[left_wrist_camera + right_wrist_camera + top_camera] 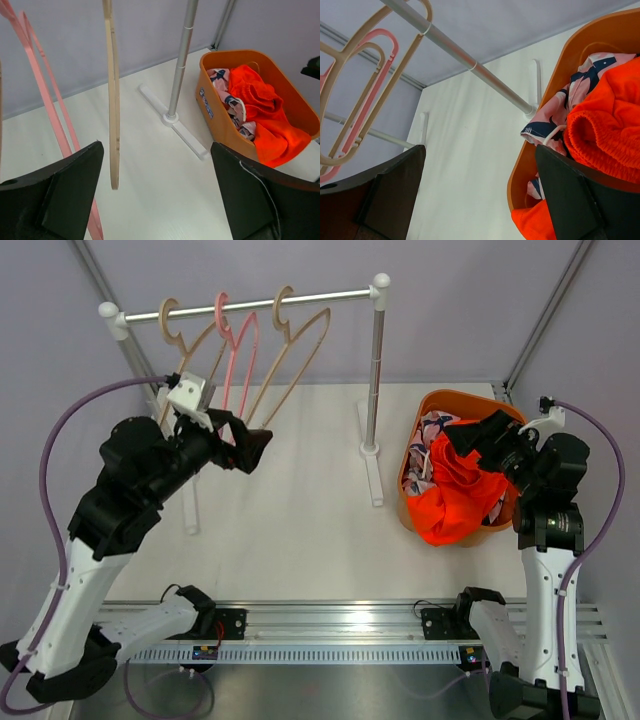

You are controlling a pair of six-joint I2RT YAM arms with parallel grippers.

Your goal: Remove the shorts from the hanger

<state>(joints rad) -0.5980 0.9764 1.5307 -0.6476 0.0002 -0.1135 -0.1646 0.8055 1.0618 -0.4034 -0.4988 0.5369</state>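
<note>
All three hangers on the rail are bare: a beige one point(188, 345), a pink one point(238, 350) and another beige one point(300, 345). The bright orange shorts point(455, 495) lie in the orange basket point(450, 395) and spill over its near rim. The pink patterned shorts point(428, 440) lie under them. The navy shorts are hidden. My left gripper point(252, 448) is open and empty, beside the right beige hanger point(114, 125). My right gripper point(478, 435) is open and empty, just above the basket point(560, 70) and the orange shorts point(610, 125).
The clothes rack has a horizontal rail point(270, 302), a right upright pole point(377, 370) and a white foot point(372, 465) on the white table. The left upright stands behind my left arm. Grey walls close in the back and sides.
</note>
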